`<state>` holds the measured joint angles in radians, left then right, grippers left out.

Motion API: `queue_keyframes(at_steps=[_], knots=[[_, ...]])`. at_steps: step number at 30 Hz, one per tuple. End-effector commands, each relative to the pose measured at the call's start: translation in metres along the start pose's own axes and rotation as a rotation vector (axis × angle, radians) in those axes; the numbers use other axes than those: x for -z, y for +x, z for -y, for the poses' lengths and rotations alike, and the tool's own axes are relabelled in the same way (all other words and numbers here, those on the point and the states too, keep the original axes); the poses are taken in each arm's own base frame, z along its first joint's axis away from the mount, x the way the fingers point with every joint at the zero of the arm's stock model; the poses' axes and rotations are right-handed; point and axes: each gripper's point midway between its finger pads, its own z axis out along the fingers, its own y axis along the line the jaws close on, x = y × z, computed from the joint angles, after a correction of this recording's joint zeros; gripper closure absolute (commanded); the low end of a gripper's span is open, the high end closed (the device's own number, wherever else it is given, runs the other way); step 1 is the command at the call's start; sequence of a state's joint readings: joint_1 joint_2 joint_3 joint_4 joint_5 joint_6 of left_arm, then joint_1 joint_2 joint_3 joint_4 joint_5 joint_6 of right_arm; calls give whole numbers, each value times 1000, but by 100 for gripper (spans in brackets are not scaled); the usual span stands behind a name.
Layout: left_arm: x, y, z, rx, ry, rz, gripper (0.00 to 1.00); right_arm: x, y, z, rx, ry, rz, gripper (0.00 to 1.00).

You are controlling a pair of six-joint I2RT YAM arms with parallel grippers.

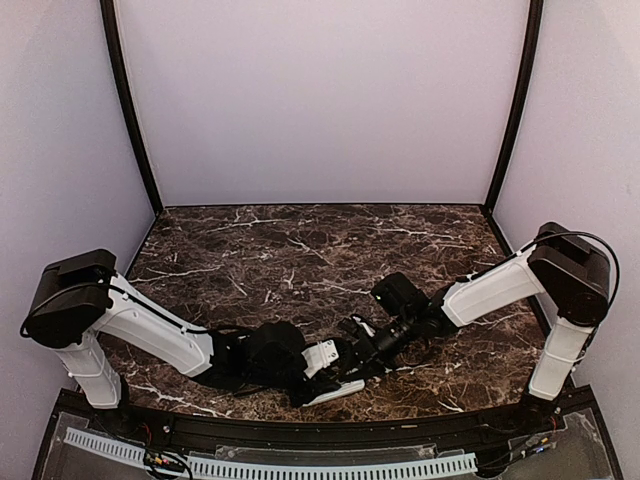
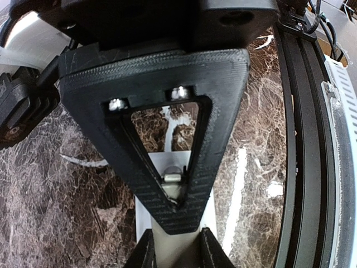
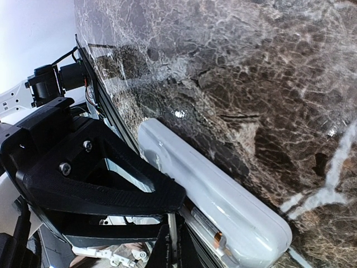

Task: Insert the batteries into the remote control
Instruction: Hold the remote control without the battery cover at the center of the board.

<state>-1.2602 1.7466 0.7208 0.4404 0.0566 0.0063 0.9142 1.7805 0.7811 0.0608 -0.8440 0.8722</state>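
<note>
Left hand pinches the slim white plastic remote control; right hand is shut by the thin grey battery. A crooked push could jam it.

surface: dark marble table | on it: white remote control, near front edge

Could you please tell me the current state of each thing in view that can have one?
Slim white plastic remote control: back cover off, battery compartment open, gripped at its sides.
Small cylindrical battery with a copper-coloured band: lying in the open compartment.
Left end effector: closed on the remote control.
Right end effector: shut, nothing visible between its fingers.
</note>
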Motion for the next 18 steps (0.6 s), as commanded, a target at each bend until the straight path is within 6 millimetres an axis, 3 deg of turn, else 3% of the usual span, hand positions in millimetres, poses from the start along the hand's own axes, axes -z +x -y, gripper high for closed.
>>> queue_keyframes(at_steps=[1, 4, 10, 18], knots=[[5, 30, 8, -10, 41, -94, 85, -11, 8, 27, -46, 100, 2, 100], [6, 40, 8, -9, 40, -121, 88, -9, 5, 21, -21, 94, 6, 100], [9, 53, 10, -10, 37, -168, 92, -3, 0, 11, 5, 116, 14, 85], [12, 61, 8, -3, 20, -189, 92, 7, -4, 5, 26, 161, 34, 80]])
